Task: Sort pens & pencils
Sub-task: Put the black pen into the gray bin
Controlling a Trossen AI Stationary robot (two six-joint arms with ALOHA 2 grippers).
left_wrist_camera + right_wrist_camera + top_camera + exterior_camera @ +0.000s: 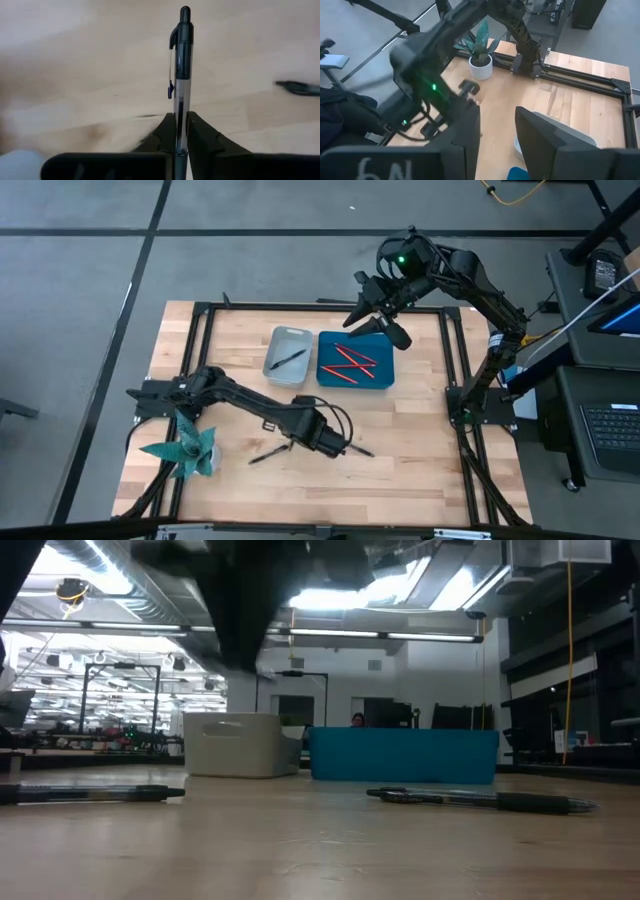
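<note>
Butcher-block planks of the table (420, 450) run pale under me, framed by black rails, with a workshop bright beyond. My left gripper (181, 131) has its fingers (204, 137) pressed together on the barrel of a black clip pen (181, 75), which stands out straight ahead of them; seen from above, that gripper sits over the near middle of the table (335, 442), and the pen is well clear of the wood. Just beside it a second black pen (268, 453) lies loose, and the level view shows two pens (480, 800) flat on the boards. Farther out stand the two bins side by side: the grey tray (286, 358) with one dark pen in it, and the blue tray (356, 361) with red pencils crossed inside. My right gripper (497, 135) hangs high over the blue tray's far edge, fingers spread and empty. A potted plant (190, 446) sits at the table's left.

I judge the step in hand to be the pickup of a pen. Next comes a carry to the grey tray and a release low enough that it drops inside.
</note>
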